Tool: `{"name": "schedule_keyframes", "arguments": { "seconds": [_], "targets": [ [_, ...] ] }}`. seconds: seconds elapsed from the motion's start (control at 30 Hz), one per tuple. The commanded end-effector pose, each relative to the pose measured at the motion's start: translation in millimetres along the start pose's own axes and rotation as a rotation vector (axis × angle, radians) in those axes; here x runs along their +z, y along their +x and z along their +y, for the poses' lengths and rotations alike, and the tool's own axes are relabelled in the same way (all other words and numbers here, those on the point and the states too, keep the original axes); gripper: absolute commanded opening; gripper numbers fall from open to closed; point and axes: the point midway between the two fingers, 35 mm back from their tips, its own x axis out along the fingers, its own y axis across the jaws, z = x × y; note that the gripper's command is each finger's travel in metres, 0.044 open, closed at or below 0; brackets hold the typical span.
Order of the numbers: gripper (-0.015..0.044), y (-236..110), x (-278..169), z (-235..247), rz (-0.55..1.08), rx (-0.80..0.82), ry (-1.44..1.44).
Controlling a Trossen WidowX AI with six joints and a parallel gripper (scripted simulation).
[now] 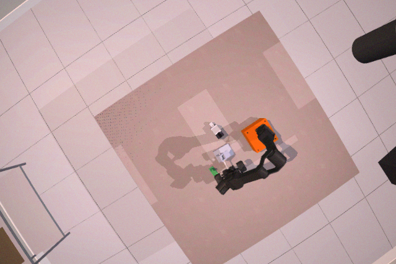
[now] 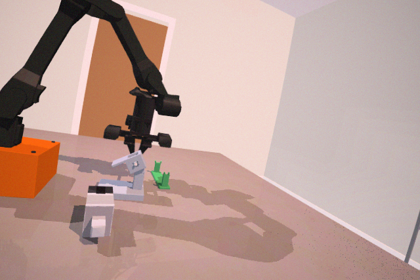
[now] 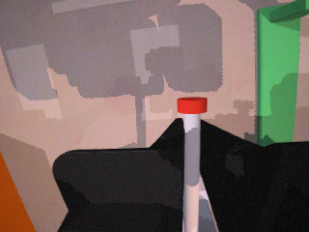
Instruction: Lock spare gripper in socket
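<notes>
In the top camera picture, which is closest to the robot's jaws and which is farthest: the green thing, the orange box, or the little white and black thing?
Measured from the gripper, shut on the lock pin:
1. Green stand, right beside the jaws on the picture's left.
2. Spare gripper, white and black, beyond the grey mount.
3. Orange box under the arm's base, only slightly farther than the spare gripper.

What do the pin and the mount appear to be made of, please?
Pin, held in the shut claw: a pale grey shaft, possibly metal or plastic, with a flat matte red cap that looks like plastic. Mount: uniform light grey, matte, blocky faces, likely plastic or painted metal; the look leaves it open.
</notes>
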Motion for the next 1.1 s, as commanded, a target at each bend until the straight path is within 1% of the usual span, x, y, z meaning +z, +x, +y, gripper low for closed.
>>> {"name": "schedule_keyframes", "arguments": {
  "seconds": [0.0, 0.33, 1.07],
  "targets": [
    [0.0, -2.7, 3.8, 0.7, -0.061, 0.001, -0.004],
    [0.0, -5.3, 10.5, 0.1, -0.092, 0.002, -0.009],
    [0.0, -8.5, 25.2, -1.6, -0.094, 0.012, -0.004]
  ]
}}
